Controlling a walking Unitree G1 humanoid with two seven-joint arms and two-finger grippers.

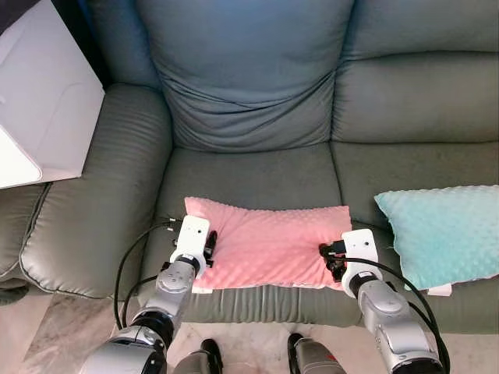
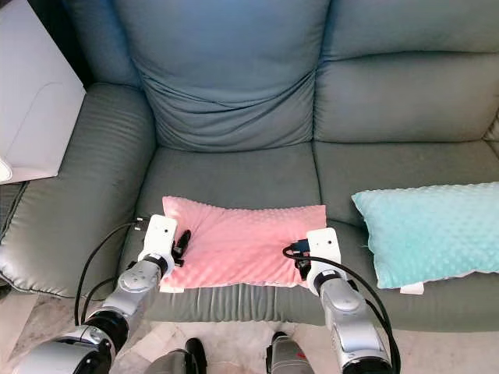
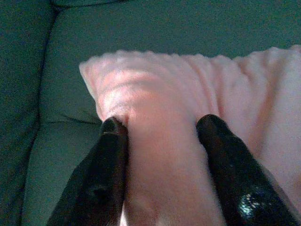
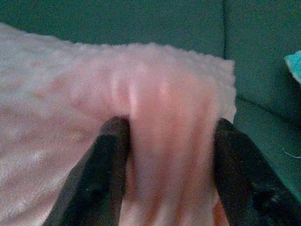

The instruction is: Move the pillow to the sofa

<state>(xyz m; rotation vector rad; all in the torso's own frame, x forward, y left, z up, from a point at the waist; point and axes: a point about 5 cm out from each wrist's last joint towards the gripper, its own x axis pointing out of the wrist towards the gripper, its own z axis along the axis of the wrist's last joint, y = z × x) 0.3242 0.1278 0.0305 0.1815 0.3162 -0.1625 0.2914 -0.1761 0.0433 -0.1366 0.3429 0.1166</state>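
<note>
Pink pillow (image 1: 269, 243) lies flat on the front of the sofa's (image 1: 249, 167) left seat cushion, long side across, near edge at the cushion's front lip. Left end effector (image 1: 209, 248) clamps the pillow's left end — wrist view shows pink fabric bunched between the two black fingers (image 3: 110, 155). Right end effector (image 1: 334, 261) clamps the right end the same way, fabric pinched up between its fingers (image 4: 109, 155). Teal pillow (image 1: 444, 234) sits on the next seat cushion to the right, just apart from the pink one. White box (image 1: 43, 101) stands beside the sofa's left armrest.
</note>
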